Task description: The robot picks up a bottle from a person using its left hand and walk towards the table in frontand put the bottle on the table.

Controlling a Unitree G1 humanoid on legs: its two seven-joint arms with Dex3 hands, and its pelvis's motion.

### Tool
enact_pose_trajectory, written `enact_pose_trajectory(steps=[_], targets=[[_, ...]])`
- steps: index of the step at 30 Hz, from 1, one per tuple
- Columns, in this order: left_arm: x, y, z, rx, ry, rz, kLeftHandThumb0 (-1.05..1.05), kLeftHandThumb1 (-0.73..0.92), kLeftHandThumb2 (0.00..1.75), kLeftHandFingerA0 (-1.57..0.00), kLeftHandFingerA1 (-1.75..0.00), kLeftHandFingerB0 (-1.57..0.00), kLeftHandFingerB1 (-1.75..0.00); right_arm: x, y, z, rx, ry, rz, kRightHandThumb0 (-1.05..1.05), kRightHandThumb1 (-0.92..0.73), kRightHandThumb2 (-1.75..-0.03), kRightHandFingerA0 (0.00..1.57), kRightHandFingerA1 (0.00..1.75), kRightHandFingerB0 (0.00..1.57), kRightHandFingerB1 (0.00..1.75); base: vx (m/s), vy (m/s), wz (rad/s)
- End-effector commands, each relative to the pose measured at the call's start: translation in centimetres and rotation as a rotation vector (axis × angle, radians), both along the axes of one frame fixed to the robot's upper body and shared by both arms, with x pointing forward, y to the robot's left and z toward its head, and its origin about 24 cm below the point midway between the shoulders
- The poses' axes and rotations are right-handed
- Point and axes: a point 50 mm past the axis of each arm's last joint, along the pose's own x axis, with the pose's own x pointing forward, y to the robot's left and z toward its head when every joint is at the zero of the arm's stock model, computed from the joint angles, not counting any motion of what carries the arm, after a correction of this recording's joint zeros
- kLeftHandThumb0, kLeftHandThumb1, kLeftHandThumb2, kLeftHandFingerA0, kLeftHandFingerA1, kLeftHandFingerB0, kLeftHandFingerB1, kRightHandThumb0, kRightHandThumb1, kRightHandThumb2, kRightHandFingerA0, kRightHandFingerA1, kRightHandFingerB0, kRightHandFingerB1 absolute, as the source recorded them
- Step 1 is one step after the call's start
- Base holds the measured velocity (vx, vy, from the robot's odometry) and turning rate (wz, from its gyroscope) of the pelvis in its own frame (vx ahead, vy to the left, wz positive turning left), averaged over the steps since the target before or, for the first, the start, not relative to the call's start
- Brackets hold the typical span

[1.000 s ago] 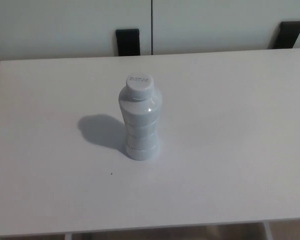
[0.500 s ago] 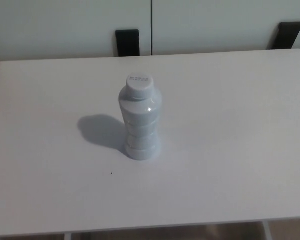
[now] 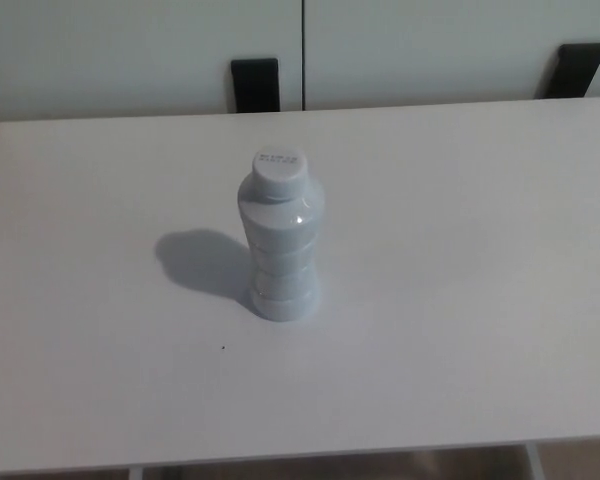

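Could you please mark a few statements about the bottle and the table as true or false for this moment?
1. The bottle stands upright on the table. True.
2. The robot's left hand is gripping the bottle. False: no hand is in view, and the bottle stands free.
3. The cap is on the bottle. True.
4. The bottle's shadow falls toward picture right. False: the shadow lies on the table to picture left of the bottle.
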Motion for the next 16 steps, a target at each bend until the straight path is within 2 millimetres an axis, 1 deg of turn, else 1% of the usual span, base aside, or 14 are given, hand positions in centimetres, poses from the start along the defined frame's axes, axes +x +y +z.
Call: enact_pose_trajectory(steps=[1, 3, 6, 9, 10, 16], targets=[[0.44, 2.5, -0.23, 0.405, 0.045, -0.097, -0.68, 0.83, 0.65, -0.3, -0.39, -0.29, -0.34, -0.16, -0.39, 0.05, -0.027, -0.01, -0.048, -0.42, -0.7, -0.61, 0.63, 0.47, 0.52, 0.4, 0.0, 0.0, 0.0], [0.43, 2.63, -0.24, 0.407, 0.055, -0.12, -0.68, 0.83, 0.65, -0.32, -0.39, -0.29, -0.34, -0.04, -0.38, 0.09, -0.03, -0.017, -0.043, -0.42, -0.7, -0.61, 0.62, 0.48, 0.52, 0.41, 0.0, 0.0, 0.0], [0.49, 2.68, -0.34, 0.392, 0.058, -0.101, -0.67, 0.82, 0.65, -0.3, -0.37, -0.28, -0.33, 0.09, -0.48, 0.18, -0.029, -0.021, -0.046, -0.42, -0.7, -0.61, 0.6, 0.46, 0.52, 0.4, 0.0, 0.0, 0.0], [0.66, 2.8, -0.33, 0.402, 0.061, -0.115, -0.66, 0.82, 0.65, -0.3, -0.37, -0.28, -0.33, 0.23, -0.53, 0.24, -0.025, -0.03, -0.059, -0.4, -0.7, -0.61, 0.63, 0.47, 0.52, 0.41, 0.0, 0.0, 0.0], [0.68, 2.82, -0.32, 0.416, 0.059, -0.126, -0.65, 0.82, 0.65, -0.33, -0.38, -0.3, -0.33, 0.25, -0.54, 0.25, -0.029, -0.029, -0.051, -0.4, -0.69, -0.61, 0.64, 0.47, 0.53, 0.41, 0.0, 0.0, 0.0], [1.0, 2.67, -0.35, 0.44, 0.042, -0.151, -0.63, 0.82, 0.65, -0.34, -0.37, -0.32, -0.34, 0.49, -0.6, 0.33, -0.037, -0.033, -0.045, -0.42, -0.69, -0.61, 0.63, 0.46, 0.53, 0.4, 0.0, 0.0, 0.0]])
